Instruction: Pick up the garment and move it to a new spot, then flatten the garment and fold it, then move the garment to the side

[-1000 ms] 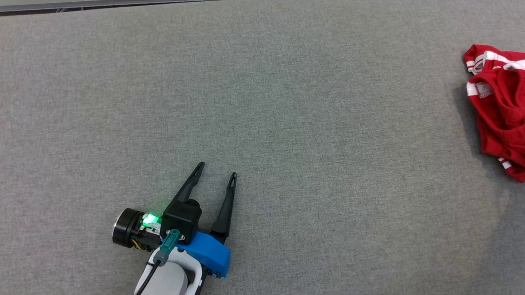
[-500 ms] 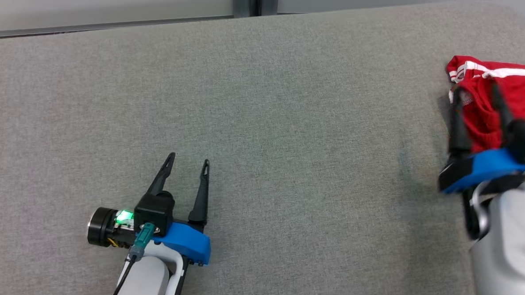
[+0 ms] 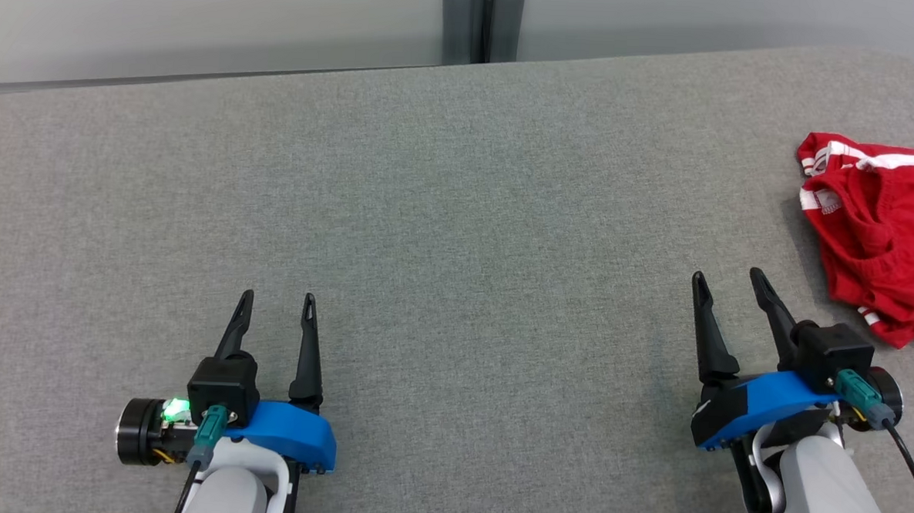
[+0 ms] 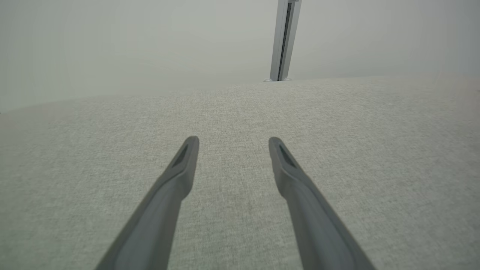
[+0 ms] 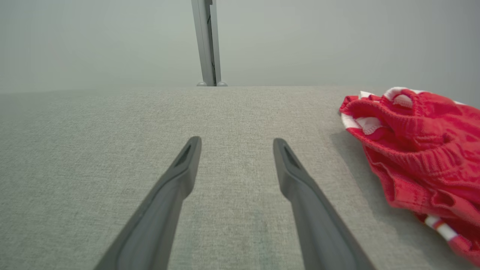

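Left gripper (image 3: pixel 278 299) sits at the near left of the grey woven-fabric tabletop (image 3: pixel 459 210), its two long dark fingers spread wide with nothing between them, pointing toward the far edge. Over on the other side, the right gripper (image 3: pixel 728 276) mirrors it: fingers wide apart, empty, at the near right. And there's the crumpled red knitted garment with white stripe trim (image 3: pixel 882 229), bunched in a heap at the far right of the table and running off the head view's right edge. It lies just beyond and to the right of the right gripper, near but not touching. The right wrist view shows a strip of bare grey fabric between fingertip and red heap. Behind the table's far edge, a grey upright post (image 3: pixel 483 22) stands against a pale wall (image 3: pixel 205 22).
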Controlling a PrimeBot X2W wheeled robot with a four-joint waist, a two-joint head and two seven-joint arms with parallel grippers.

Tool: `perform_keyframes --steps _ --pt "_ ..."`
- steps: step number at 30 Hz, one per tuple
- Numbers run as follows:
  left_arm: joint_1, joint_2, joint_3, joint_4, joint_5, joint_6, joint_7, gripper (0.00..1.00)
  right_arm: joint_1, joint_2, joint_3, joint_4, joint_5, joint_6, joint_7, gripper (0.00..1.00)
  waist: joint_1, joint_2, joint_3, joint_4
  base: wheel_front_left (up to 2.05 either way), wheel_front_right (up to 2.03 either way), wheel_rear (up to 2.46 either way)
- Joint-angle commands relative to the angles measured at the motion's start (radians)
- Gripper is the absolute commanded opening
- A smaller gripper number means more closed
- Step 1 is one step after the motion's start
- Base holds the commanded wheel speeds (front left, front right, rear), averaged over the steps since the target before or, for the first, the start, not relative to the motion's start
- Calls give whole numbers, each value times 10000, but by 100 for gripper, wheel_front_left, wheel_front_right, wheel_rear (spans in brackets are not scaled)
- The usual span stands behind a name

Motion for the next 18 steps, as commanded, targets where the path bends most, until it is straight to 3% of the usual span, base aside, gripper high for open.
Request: perform_keyframes --steps 1,18 --pt "107 3 131 -37 -13 68 4 100 234 46 30 -136 101 -4 -48 100 0 0 -62 47 0 0 0" --pt "1045 3 732 -76 -981 -257 5 100 1257 73 454 -423 1008 -4 -49 100 0 0 -1162 610 0 0 0"
